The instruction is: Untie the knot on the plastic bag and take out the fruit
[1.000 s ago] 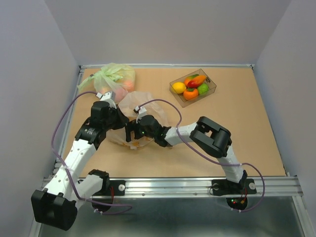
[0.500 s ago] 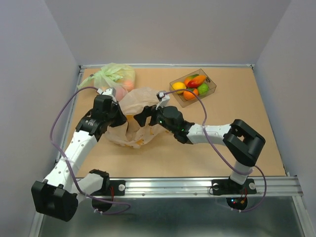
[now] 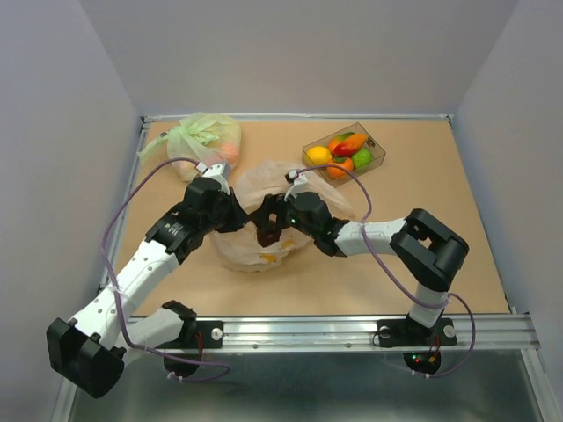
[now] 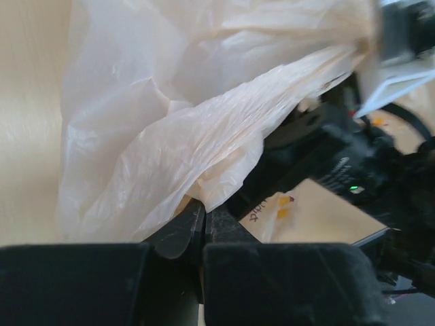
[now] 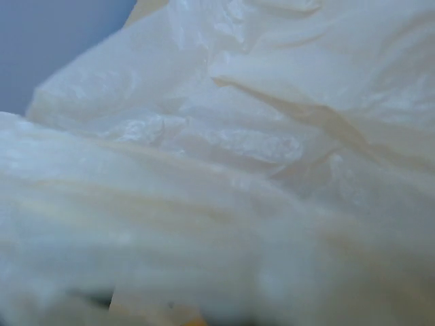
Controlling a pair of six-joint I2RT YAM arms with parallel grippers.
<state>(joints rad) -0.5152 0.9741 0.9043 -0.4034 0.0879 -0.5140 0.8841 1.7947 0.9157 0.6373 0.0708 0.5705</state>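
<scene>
Pale peach film fills the middle of the table (image 3: 440, 229): the plastic bag (image 3: 286, 178) lies crumpled and puffed up between the two arms, well apart from the far wall.

Left gripper (image 3: 237, 214): it sits against the bag's left flank. In the left wrist view its fingers (image 4: 182, 234) are pressed together on a fold of the film, and the sheet rises taut from that pinch toward the upper right.

Right gripper (image 3: 266, 225): it is pushed into the bag from the right, facing the left one, the two near each other at the bag's middle. Its jaws stand wide apart. The right wrist view shows nothing but creased film close to the lens, so whether any film lies between the fingers cannot be told.

The knot cannot be picked out in any view — the bunched film hides it.

The fruit (image 3: 341, 151) lies in a clear box (image 3: 378, 158) at the far right of the table, right beside the bag: a yellow piece, an orange one, a green one and a red-orange one packed close together. An orange-yellow patch (image 3: 268, 257) shows through the film at the bag's near edge — what it is cannot be told.

A smaller green bag (image 3: 201, 132) with a tied top rests in the far left corner, near the peach bag but apart from it.
</scene>
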